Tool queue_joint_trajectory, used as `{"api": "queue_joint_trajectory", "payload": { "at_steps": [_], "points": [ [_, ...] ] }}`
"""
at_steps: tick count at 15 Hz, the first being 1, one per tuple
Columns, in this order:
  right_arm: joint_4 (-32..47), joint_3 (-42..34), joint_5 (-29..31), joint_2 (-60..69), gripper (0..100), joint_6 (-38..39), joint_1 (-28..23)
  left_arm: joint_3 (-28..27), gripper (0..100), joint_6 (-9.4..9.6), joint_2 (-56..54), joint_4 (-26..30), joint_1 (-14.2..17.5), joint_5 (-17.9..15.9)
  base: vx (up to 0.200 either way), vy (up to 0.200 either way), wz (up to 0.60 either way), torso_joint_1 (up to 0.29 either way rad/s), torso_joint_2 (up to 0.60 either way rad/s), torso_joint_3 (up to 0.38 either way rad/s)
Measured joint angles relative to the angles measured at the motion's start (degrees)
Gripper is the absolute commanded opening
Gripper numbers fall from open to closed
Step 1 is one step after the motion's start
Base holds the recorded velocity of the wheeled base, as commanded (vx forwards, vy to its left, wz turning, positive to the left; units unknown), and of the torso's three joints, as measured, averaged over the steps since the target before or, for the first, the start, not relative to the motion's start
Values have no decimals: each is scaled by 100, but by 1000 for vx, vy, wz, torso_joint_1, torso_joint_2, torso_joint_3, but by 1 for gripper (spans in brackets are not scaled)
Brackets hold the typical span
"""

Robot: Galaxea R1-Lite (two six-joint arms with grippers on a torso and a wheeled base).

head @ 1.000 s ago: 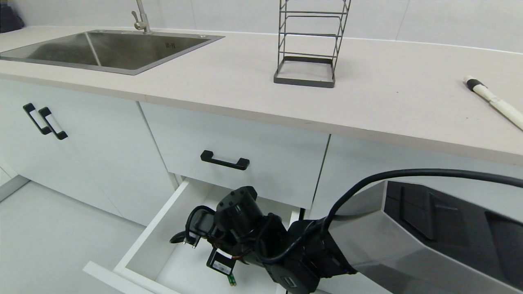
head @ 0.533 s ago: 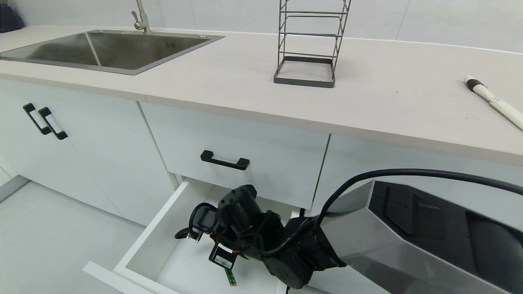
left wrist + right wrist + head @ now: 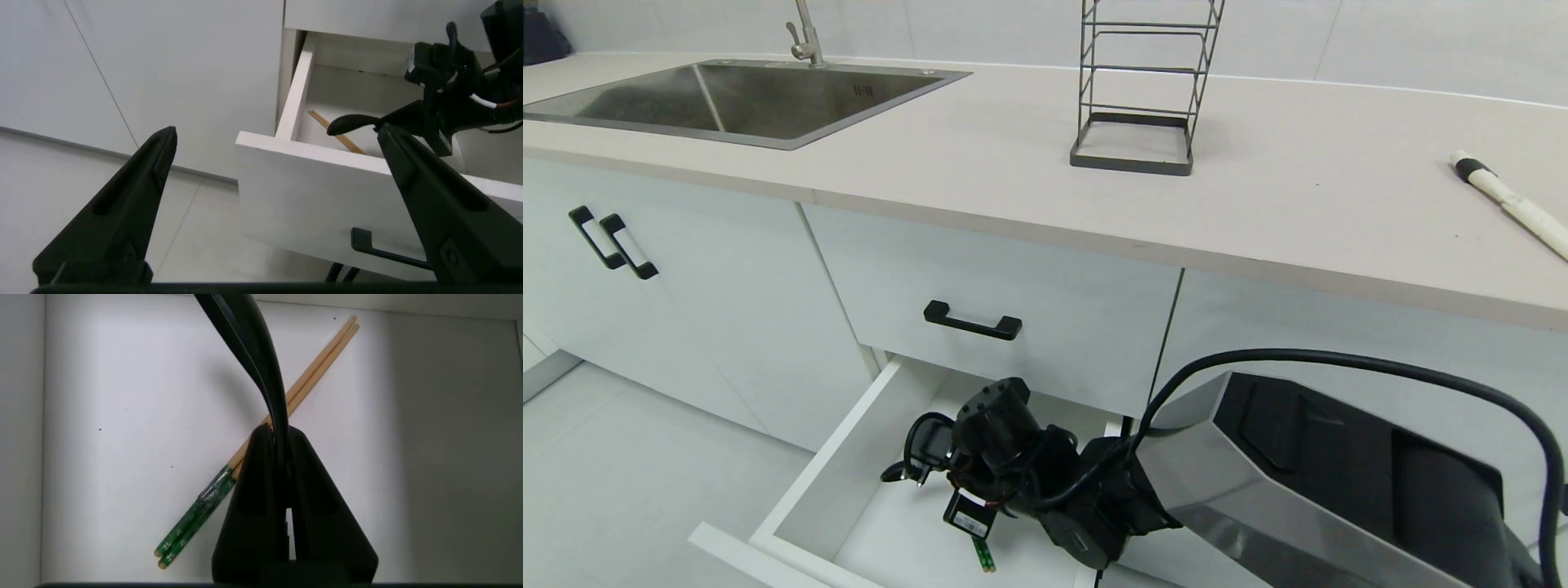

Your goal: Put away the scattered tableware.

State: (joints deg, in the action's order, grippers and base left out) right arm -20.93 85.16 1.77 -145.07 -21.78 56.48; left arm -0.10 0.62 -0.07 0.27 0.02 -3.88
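My right gripper (image 3: 925, 459) hangs over the open lower drawer (image 3: 810, 478), shut on the handle of a black spoon (image 3: 893, 473). In the right wrist view the spoon (image 3: 249, 351) runs out from the closed fingers (image 3: 319, 498) above the white drawer floor. A pair of wooden chopsticks (image 3: 270, 416) with green ends lies on that floor under the spoon, also visible as chopsticks (image 3: 984, 558) in the head view. My left gripper (image 3: 276, 139) is open outside the drawer front (image 3: 327, 184), holding nothing. A white utensil with a black band (image 3: 1507, 200) lies on the countertop at the far right.
A dark wire rack (image 3: 1143, 90) stands at the back middle of the countertop (image 3: 980, 155). A steel sink (image 3: 735, 94) with a tap is at the left. The upper drawer with a black handle (image 3: 972, 322) is closed above the open one.
My right gripper with the spoon has shifted slightly to the right over the drawer, and the arm's elbow has swung left. The chopsticks have stayed put.
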Motion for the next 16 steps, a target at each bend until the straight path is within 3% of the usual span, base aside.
{"api": "queue_joint_trajectory", "payload": {
  "at_steps": [16],
  "points": [
    [174,293,6,-375,0,-16,10,0,100,0,0,0,2,0,0,0,0,0,0,0]
  ]
}}
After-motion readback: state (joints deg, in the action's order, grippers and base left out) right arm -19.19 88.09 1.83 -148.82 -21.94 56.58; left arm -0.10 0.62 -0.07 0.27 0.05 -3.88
